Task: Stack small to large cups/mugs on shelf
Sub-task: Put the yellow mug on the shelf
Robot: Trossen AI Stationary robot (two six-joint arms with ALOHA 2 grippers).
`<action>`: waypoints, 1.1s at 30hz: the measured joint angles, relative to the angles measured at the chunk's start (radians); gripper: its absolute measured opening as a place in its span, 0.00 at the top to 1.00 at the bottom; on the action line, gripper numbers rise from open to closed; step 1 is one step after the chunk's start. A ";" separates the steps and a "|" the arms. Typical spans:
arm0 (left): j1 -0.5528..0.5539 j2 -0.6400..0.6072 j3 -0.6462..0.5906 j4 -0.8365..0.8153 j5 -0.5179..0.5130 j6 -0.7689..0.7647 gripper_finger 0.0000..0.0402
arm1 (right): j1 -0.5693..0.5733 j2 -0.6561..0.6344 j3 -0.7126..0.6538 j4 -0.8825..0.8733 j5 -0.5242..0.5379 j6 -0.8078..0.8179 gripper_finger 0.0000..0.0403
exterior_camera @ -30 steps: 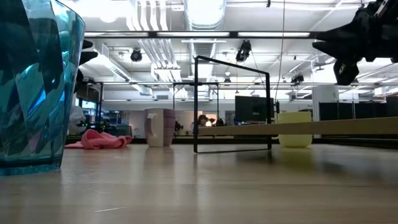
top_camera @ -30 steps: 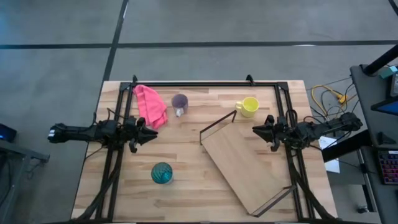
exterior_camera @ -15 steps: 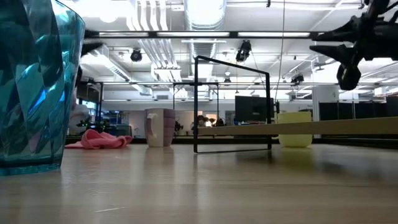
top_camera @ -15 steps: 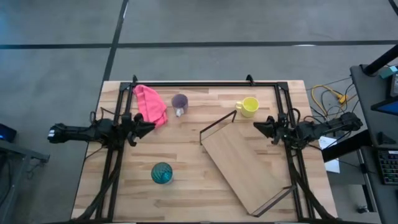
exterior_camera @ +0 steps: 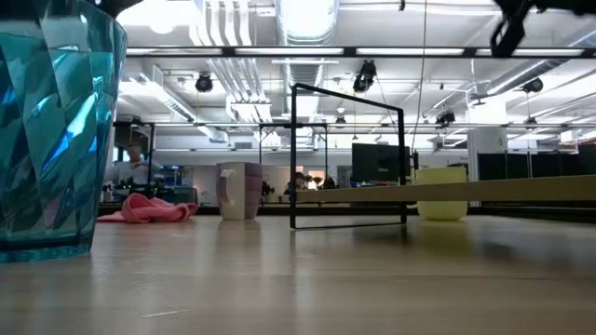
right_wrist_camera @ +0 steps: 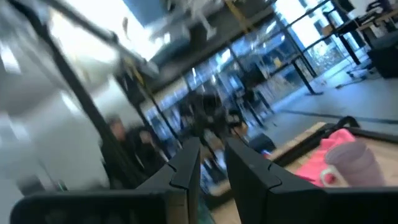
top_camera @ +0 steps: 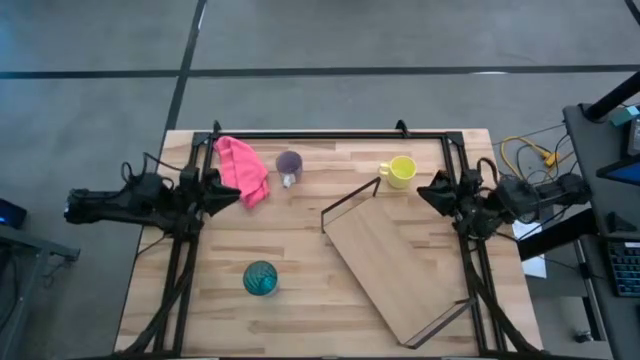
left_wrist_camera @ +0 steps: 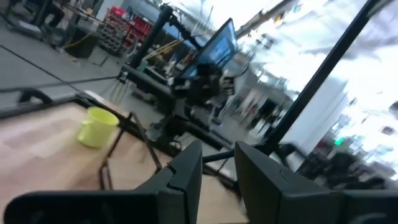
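Observation:
The teal ribbed cup stands on its base near the table's front left and fills the low view's left. The purple mug and the yellow mug stand on the table toward its far edge. The shelf sits slantwise on the table's right half, with a black wire bracket at each short end. My left gripper is open and empty beside the pink cloth. My right gripper is part open and empty right of the yellow mug.
The pink cloth lies at the far left, next to the purple mug. A black frame runs along the table's far, left and right edges. Bare tabletop lies between the teal cup and the shelf. Cables and a desk stand beyond the right edge.
Both grippers have risen and drawn back, the left toward the table's left edge, the right toward its right edge. The right gripper has gone up almost out of the low view. Cups, cloth and shelf have not moved.

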 joint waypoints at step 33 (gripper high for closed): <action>0.000 0.233 0.470 -0.457 -0.121 0.120 0.80 | -0.010 0.781 1.029 -1.833 0.013 0.086 0.69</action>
